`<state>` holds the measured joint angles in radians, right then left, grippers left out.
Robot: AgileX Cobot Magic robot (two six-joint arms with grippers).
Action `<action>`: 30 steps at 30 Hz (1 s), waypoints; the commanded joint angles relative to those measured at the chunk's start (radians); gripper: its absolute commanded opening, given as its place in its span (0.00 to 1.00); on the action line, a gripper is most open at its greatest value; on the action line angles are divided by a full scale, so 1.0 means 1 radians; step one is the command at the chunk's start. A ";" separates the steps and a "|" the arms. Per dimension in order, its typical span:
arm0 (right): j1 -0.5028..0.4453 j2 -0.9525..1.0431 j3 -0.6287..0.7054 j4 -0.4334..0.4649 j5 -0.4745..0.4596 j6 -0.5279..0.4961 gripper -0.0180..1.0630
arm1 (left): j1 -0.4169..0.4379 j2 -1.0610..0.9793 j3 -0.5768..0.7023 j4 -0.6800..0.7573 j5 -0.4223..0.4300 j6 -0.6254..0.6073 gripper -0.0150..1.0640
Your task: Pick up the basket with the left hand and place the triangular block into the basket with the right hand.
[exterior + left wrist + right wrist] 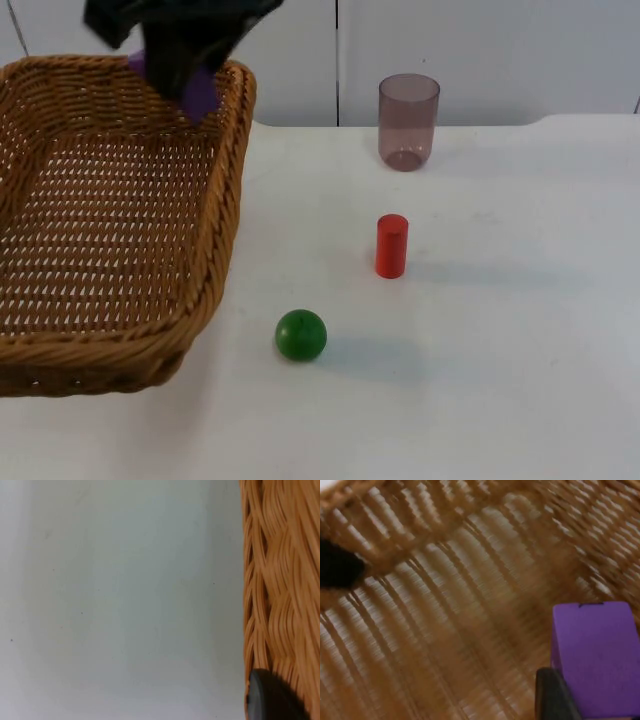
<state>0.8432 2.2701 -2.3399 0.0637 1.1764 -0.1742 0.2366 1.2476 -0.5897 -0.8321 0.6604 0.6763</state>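
Even, bright light is falling across the white surface (480, 380) in the top view, with no glare showing anywhere. Soft shadows are trailing to the right of the green ball (301, 335) and the red cylinder (391, 245), so the light is arriving mostly from the left. The tinted cup (408, 121) is letting light through and casting only a faint shade. Under the wicker basket (60, 240) a dim shadow is spreading along its near edge. In the right wrist view the weave is smearing into streaks from motion, while the purple block (595, 655) is staying fairly crisp. In the left wrist view the basket's strands are looking soft and the surface is grading to a slightly darker tone toward one side.
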 commanded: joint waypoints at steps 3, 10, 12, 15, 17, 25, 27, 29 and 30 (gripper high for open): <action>0.007 0.057 -0.030 0.074 -0.059 -0.003 0.02 | 0.002 -0.009 -0.002 -0.021 0.002 -0.001 0.01; 0.007 0.093 -0.030 0.076 -0.069 -0.017 0.23 | 0.002 -0.009 -0.002 -0.023 0.002 -0.001 0.01; 0.007 0.093 -0.030 0.076 -0.074 -0.017 0.32 | 0.002 -0.009 -0.002 -0.024 -0.001 -0.001 0.01; 0.007 0.085 -0.030 0.066 -0.084 -0.017 0.63 | 0.002 -0.009 -0.002 -0.024 -0.001 -0.001 0.01; 0.004 0.072 -0.030 0.061 -0.091 -0.013 0.70 | 0.002 -0.009 -0.002 -0.024 -0.001 -0.001 0.01; -0.046 -0.120 -0.032 0.043 -0.112 -0.010 0.77 | 0.002 -0.009 -0.002 -0.022 -0.005 -0.001 0.01; -0.062 -0.151 -0.032 0.043 -0.097 -0.010 0.77 | 0.002 -0.009 -0.002 -0.022 -0.005 -0.001 0.01; -0.091 -0.221 -0.032 0.043 -0.051 -0.010 0.77 | 0.002 -0.009 -0.002 -0.022 -0.012 -0.001 0.01; -0.095 -0.232 -0.032 0.044 -0.039 -0.010 0.77 | 0.002 -0.009 -0.002 -0.022 -0.015 -0.001 0.01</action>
<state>0.7633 2.0830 -2.3616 0.1107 1.0999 -0.1821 0.2366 1.2476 -0.5897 -0.8321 0.6565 0.6763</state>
